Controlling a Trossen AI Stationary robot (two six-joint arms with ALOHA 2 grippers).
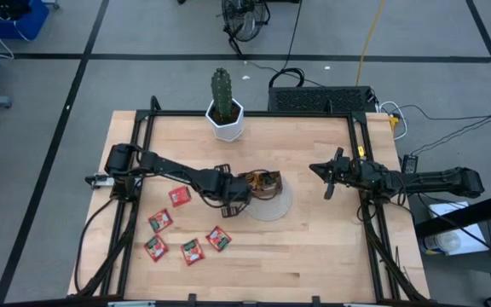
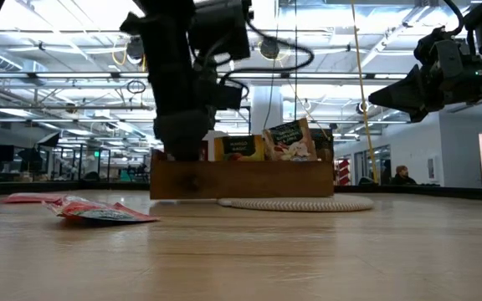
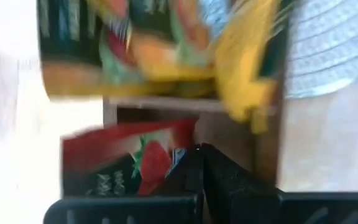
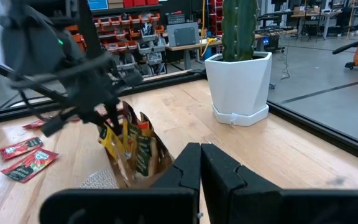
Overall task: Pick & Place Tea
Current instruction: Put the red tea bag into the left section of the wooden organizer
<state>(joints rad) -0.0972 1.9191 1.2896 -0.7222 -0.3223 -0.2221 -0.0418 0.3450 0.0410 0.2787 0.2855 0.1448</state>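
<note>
Pale wooden worktop (image 1: 314,247), cactus pot (image 1: 226,119) at the far edge. Placing step apparently in hand: left gripper (image 1: 239,189) down at the brown tray (image 2: 241,177) on its round mat (image 1: 281,203), fingers together, a red sachet (image 3: 126,163) standing just ahead in the tray, whether pinched not clear. Five red sachets (image 1: 186,234) loose beside. Next: lift clear, fetch another. Right gripper (image 1: 329,178) parked well apart, fingers together, holding nothing.

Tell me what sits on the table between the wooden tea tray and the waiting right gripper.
Only the round woven mat under the wooden tray, then bare tabletop up to the shut right gripper, as the high view shows. The cactus pot stands farther back.
</note>
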